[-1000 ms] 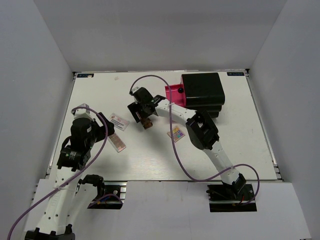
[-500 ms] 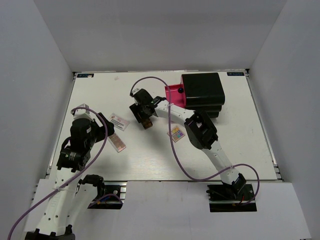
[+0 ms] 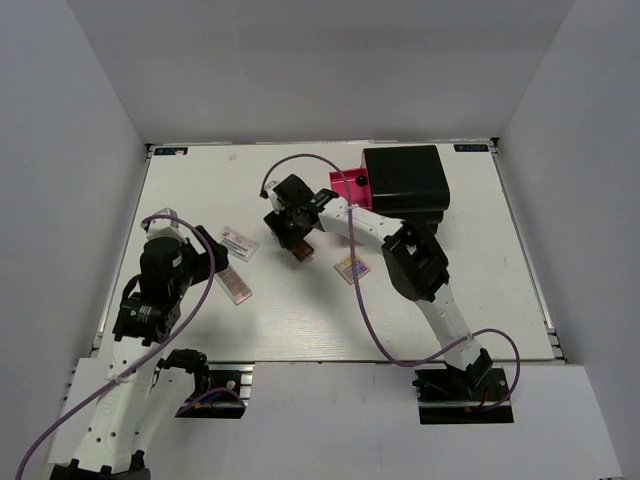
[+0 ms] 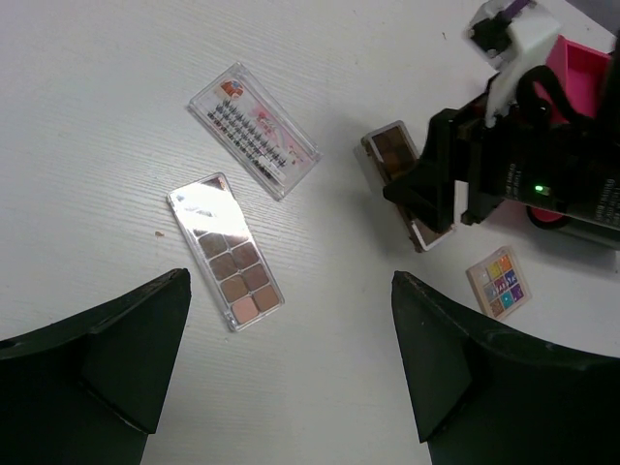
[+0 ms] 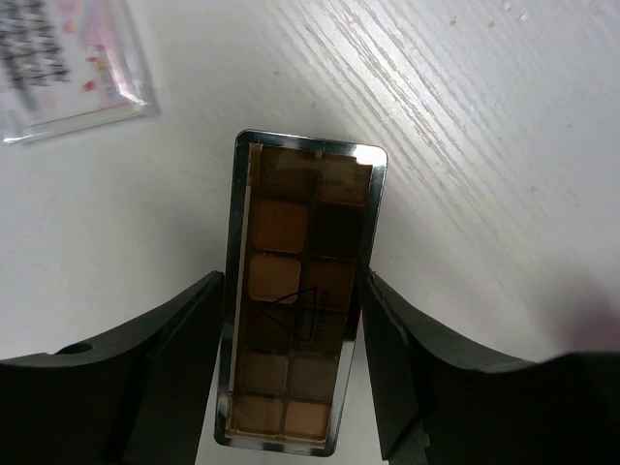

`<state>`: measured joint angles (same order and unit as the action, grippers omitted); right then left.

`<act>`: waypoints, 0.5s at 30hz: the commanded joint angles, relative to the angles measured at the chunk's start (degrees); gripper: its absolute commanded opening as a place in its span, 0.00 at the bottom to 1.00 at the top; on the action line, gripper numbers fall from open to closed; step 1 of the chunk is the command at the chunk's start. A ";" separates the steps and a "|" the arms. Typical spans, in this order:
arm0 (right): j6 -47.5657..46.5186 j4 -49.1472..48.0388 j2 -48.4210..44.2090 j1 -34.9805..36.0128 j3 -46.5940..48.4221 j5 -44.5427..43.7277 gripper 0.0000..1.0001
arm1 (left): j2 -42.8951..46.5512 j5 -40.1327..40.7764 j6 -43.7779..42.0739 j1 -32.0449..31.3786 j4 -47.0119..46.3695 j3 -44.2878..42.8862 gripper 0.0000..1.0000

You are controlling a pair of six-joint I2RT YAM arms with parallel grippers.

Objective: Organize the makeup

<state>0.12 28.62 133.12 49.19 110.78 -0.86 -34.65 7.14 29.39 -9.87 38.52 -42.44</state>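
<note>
My right gripper (image 3: 297,243) is shut on a long brown eyeshadow palette (image 5: 302,232); its fingers press both long sides. The palette juts out below the gripper in the top view (image 3: 301,251) and shows in the left wrist view (image 4: 402,179). A second brown palette (image 3: 235,286) lies flat on the table, also seen in the left wrist view (image 4: 225,254). The square pastel palette (image 3: 350,267) lies beside the right arm. My left gripper (image 4: 291,387) is open and empty, above the table near the second palette. No lipstick tubes are in view.
A clear box of false lashes (image 3: 238,243) lies between the two grippers. The black drawer box (image 3: 405,178) stands at the back right with a pink drawer (image 3: 350,192) pulled open toward the left. The white table (image 3: 200,190) ends in walls.
My right gripper has shifted slightly right and nearer with the brown palette, and its arm has swung. The left arm has not moved.
</note>
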 commanded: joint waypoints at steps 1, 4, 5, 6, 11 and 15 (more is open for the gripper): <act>-3.19 0.21 -12.42 -0.32 -0.64 2.71 0.00 | 0.90 0.77 0.06 -0.15 -0.64 0.51 0.94; -3.90 -1.20 -16.91 -0.67 -2.49 -0.79 0.00 | 1.17 0.77 0.06 -0.15 -0.73 0.60 0.94; -3.99 -1.46 -17.80 -1.11 -2.76 -2.63 0.00 | 1.17 0.69 0.06 -0.15 -0.73 0.60 0.94; -3.99 -2.07 -18.50 -1.20 -2.94 -3.70 0.00 | 1.17 0.60 0.06 -0.15 -0.82 0.60 0.94; -3.02 -5.15 -20.79 -2.08 -4.69 -19.50 0.00 | 1.60 0.51 0.06 -0.15 -0.82 0.60 0.94; -5.47 -8.66 -20.45 -2.96 -4.96 -29.53 0.00 | 1.61 0.77 0.14 -0.15 -0.64 0.60 0.94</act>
<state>-3.36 23.33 111.87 46.92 106.96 -19.05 -33.74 7.14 29.41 -9.87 38.50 -42.19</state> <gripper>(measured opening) 0.607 0.939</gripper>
